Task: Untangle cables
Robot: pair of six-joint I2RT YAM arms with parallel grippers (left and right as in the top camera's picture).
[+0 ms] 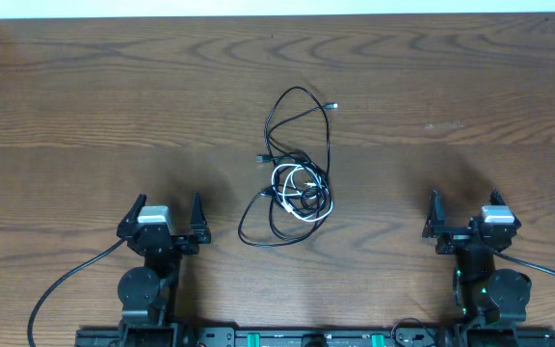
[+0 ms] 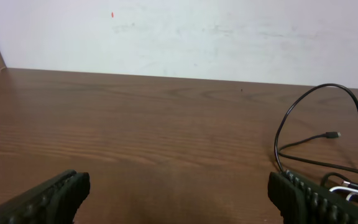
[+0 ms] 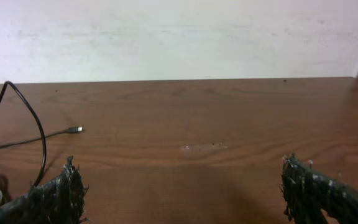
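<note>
Tangled cables point(image 1: 295, 183), black plus one white, lie on the worktop point(image 1: 85, 96). The left fingers point(image 1: 198, 210) gape wide, empty; the right fingers point(image 1: 435, 210) too, well apart from them.

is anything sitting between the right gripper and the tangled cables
No. In the overhead view, only bare table lies between the right gripper and the cables.
</note>
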